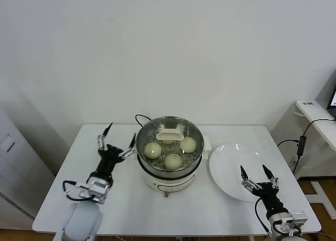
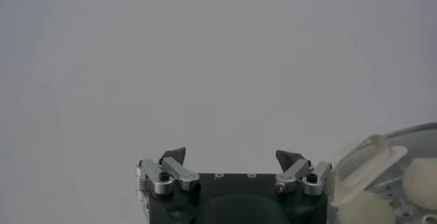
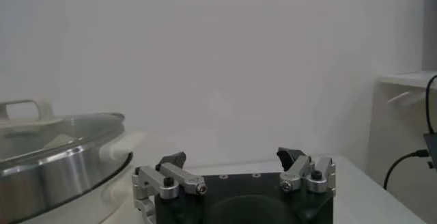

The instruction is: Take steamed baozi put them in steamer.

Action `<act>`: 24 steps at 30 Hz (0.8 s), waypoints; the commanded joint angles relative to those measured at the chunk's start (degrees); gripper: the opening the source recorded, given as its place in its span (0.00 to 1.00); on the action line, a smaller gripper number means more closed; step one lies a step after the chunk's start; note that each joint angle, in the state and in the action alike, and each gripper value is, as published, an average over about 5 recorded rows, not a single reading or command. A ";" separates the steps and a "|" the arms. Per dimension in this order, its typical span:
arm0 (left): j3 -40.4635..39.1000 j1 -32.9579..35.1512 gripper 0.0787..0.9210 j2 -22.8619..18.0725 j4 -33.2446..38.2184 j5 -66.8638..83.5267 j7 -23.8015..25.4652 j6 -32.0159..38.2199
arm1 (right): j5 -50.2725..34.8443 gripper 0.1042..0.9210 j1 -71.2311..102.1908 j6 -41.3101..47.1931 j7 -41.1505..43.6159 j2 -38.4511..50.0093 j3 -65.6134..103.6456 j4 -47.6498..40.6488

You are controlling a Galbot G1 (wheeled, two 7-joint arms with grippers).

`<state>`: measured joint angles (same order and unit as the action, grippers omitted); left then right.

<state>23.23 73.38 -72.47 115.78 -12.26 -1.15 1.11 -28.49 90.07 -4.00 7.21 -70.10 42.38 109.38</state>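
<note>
While four steamed baozi (image 1: 153,149) are sitting inside the steamer (image 1: 169,170), the left gripper (image 1: 118,138) is moving just beside it, fingers wide apart, nearer than the right gripper (image 1: 257,174), also spread, over the plate (image 1: 226,152).

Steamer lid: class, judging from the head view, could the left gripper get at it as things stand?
Probably yes. The left gripper is open and empty just beside the steamer, and nothing lies between them. The glass lid already sits over the buns, with its handle exposed on top. The right gripper waits over the plate.
</note>
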 commanded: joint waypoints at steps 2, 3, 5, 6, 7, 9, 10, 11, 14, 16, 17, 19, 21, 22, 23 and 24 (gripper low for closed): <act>14.04 9.95 0.88 -8.49 -2.37 9.22 5.33 9.70 | 0.82 0.88 -1.10 0.56 -0.05 -0.56 -1.74 0.01; 14.27 10.28 0.88 -9.04 -2.41 9.22 5.47 9.70 | 0.99 0.88 -0.97 0.38 0.27 -0.69 -1.71 -0.09; 14.55 10.95 0.88 -9.95 -2.38 9.18 5.83 9.68 | 1.53 0.88 -0.80 0.10 0.69 -0.96 -1.63 -0.26; 14.63 11.33 0.88 -10.35 -2.34 9.17 6.03 9.70 | 1.77 0.88 -0.73 -0.06 0.83 -1.10 -1.59 -0.36; 14.71 11.72 0.88 -10.69 -2.32 9.15 6.26 9.73 | 1.95 0.88 -0.71 -0.19 0.85 -1.23 -1.58 -0.43; 14.86 12.49 0.88 -11.20 -2.29 9.16 6.75 9.78 | 2.11 0.88 -0.70 -0.31 0.91 -1.47 -1.55 -0.50; 14.97 12.90 0.88 -11.38 -2.30 9.21 7.05 9.82 | 2.11 0.88 -0.71 -0.41 0.96 -1.55 -1.55 -0.52; 15.09 13.26 0.88 -11.50 -2.30 9.30 7.32 9.82 | 2.12 0.88 -0.71 -0.47 1.01 -1.61 -1.56 -0.50; 15.58 14.11 0.88 -11.63 -2.38 10.02 8.16 9.89 | 2.25 0.88 -0.68 -0.54 1.20 -1.69 -1.56 -0.42; 15.92 14.42 0.88 -11.59 -2.42 10.87 8.59 9.88 | 2.35 0.88 -0.68 -0.61 1.25 -1.70 -1.56 -0.42; 16.06 14.57 0.88 -11.53 -2.40 11.40 8.80 9.84 | 2.39 0.88 -0.68 -0.67 1.27 -1.72 -1.57 -0.42; 16.27 14.92 0.88 -11.41 -2.27 12.23 9.06 9.63 | 2.52 0.88 -0.65 -0.77 1.31 -1.79 -1.57 -0.38; 16.33 15.30 0.88 -11.31 -2.08 12.86 9.35 9.60 | 2.70 0.88 -0.57 -0.90 1.40 -1.85 -1.58 -0.33; 16.32 15.51 0.88 -11.27 -1.94 13.16 9.50 9.48 | 2.78 0.88 -0.53 -0.94 1.46 -1.88 -1.58 -0.30; 16.27 15.73 0.88 -11.22 -1.77 13.44 9.64 9.32 | 2.86 0.88 -0.51 -1.01 1.51 -1.88 -1.59 -0.28; 16.21 15.95 0.88 -11.18 -1.58 13.83 9.82 9.16 | 2.90 0.88 -0.49 -1.06 1.57 -1.89 -1.59 -0.26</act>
<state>37.71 86.47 -82.34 113.83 -2.10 6.64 9.68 -26.11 89.68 -4.64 8.47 -71.84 40.99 109.00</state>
